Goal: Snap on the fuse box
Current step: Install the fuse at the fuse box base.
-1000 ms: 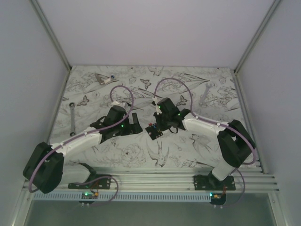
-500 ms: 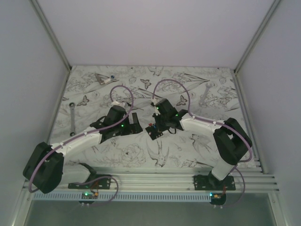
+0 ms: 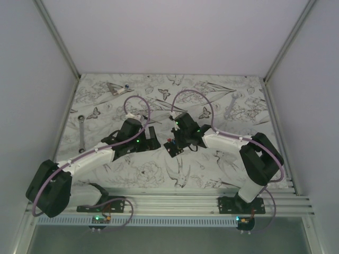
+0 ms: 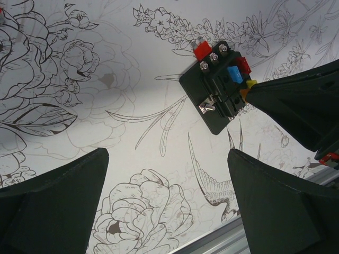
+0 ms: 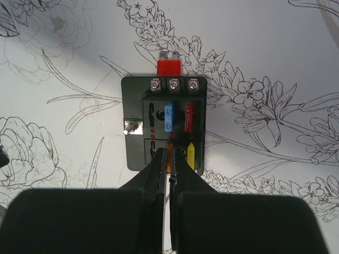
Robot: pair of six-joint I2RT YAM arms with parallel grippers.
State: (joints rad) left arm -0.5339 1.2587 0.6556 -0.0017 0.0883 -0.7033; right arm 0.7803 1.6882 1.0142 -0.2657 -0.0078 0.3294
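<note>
The black fuse box (image 5: 135,106) lies flat on the flower-patterned table, with a blue fuse (image 5: 169,117), a red fuse (image 5: 189,117) and a yellow fuse (image 5: 190,155) in its slots. My right gripper (image 5: 169,154) is shut on a small orange fuse (image 5: 169,156), held at the box's near middle slot. From above, the right gripper (image 3: 178,142) stands over the fuse box (image 3: 173,148). My left gripper (image 4: 167,156) is open and empty, left of the fuse box (image 4: 214,108); it also shows in the top view (image 3: 151,138).
A loose red fuse (image 5: 168,67) lies against the box's far edge. One wrench (image 3: 81,132) lies at the far left, another (image 3: 229,108) at the back right, and a metal tool (image 3: 117,88) at the back left. An aluminium rail (image 3: 175,203) runs along the near edge.
My right gripper has shifted slightly left and closer over the fuse box. The left arm has not moved.
</note>
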